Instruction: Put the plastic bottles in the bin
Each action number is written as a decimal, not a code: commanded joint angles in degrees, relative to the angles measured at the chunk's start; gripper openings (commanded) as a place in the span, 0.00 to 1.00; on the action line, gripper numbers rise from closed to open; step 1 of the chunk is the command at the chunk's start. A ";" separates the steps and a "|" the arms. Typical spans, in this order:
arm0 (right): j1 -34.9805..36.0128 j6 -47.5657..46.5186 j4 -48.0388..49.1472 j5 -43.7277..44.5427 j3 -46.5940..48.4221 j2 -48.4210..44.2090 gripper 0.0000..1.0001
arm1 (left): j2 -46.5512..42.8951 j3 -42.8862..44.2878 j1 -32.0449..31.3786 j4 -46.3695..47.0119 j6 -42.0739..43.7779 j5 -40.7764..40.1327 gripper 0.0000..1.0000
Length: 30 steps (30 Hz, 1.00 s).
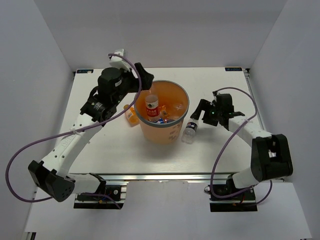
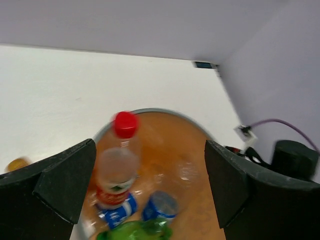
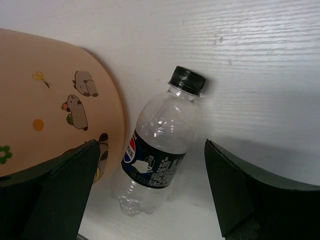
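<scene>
Bottle (image 2: 117,167), red-capped, in bin (image 2: 196,150) under spread left pincer (image 2: 150,175)

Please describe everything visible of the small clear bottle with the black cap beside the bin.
The small clear bottle lies on its side on the white table, beside the orange bin; contact with it is unclear. It looks like transparent plastic, apparently empty, with a closed black cap and a dark label. The open right end effector straddles it without touching.

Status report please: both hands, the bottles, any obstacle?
Left hand open above bin. Right hand open over dark-capped bottle, lying on table beside bin. Red-capped bottle inside bin; one orange bottle outside, left of bin. No obstacle seen.
</scene>
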 commanded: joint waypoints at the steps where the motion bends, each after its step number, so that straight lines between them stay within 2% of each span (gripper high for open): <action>1: 2.60 0.00 -1.25 2.07 3.44 3.99 0.89 | -4.03 -7.45 5.48 -1.45 -2.57 -9.83 0.98; 3: 3.82 0.44 -2.12 2.33 5.02 6.11 0.89 | -5.36 -10.72 9.97 -1.01 -4.51 -7.39 0.98; 4: 4.35 0.88 -2.30 5.21 5.38 7.86 0.89 | -6.41 -13.87 14.52 -1.01 -5.65 -5.99 0.98; 7: 5.24 2.46 -2.48 6.29 5.99 11.29 0.89 | -7.48 -18.02 19.82 -1.36 -8.21 -2.72 0.98; 12: 5.33 3.17 -2.22 6.46 5.65 13.15 0.86 | -7.48 -23.74 22.82 -2.59 -10.15 -4.12 0.98; 14: 5.24 3.52 -1.07 7.43 4.59 12.54 0.70 | -7.22 -25.23 23.35 -2.33 -10.41 -4.65 0.98; 15: 5.24 3.70 -0.64 7.26 4.24 11.40 0.56 | -7.04 -25.59 23.53 -2.24 -10.41 -4.66 0.98; 18: 5.24 3.61 -0.01 9.69 3.80 7.55 0.38 | -6.51 -26.29 23.97 -2.15 -10.32 -4.57 0.98; 23: 4.97 2.29 -5.27 19.29 5.63 -1.07 0.38 | -5.02 -27.79 24.14 0.31 -8.74 -0.79 0.98; 28: 5.06 -3.66 -10.47 22.37 12.31 -12.67 0.37 | -2.12 -28.31 24.14 1.80 -8.74 -0.88 0.98; 30: 5.15 -5.17 -10.56 19.06 15.99 -16.71 0.34 | -0.55 -28.40 24.14 2.59 -8.74 0.96 0.98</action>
